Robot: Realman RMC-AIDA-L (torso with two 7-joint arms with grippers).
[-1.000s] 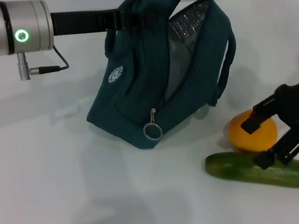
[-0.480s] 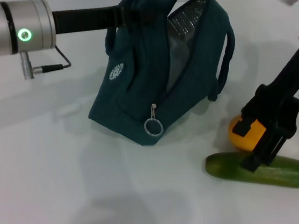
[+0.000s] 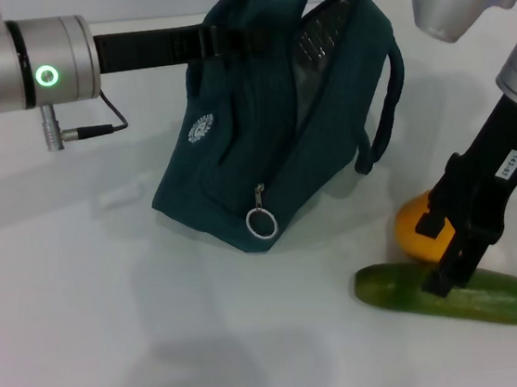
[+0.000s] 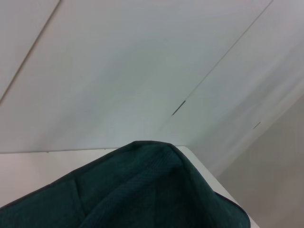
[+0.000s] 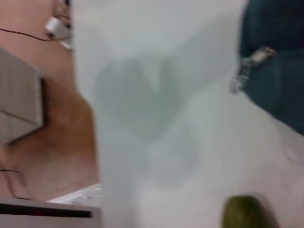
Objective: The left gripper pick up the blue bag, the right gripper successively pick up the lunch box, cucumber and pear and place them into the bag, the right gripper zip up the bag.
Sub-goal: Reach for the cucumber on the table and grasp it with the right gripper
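My left gripper [image 3: 222, 37] is shut on the top fabric of the blue bag [image 3: 271, 136] and holds it tilted up, its mouth open and the foil lining showing. The zipper ring [image 3: 262, 223] hangs at the bag's near corner. The bag's fabric [image 4: 142, 194] fills the lower part of the left wrist view. My right gripper [image 3: 433, 253] is open, with one finger over the pear [image 3: 414, 232] and the other over the cucumber [image 3: 476, 295], which lies just in front of the pear. The right wrist view shows the cucumber's end [image 5: 249, 213] and the bag [image 5: 280, 71]. The lunch box is out of view.
The white table [image 3: 116, 340] stretches out to the left and front of the bag. In the right wrist view the table edge [image 5: 85, 118] drops to a brown floor with cables and furniture.
My right arm has swung up, its silver wrist entering at the top right, and the gripper has turned steeper over the pear and cucumber. The bag and left arm have hardly shifted.
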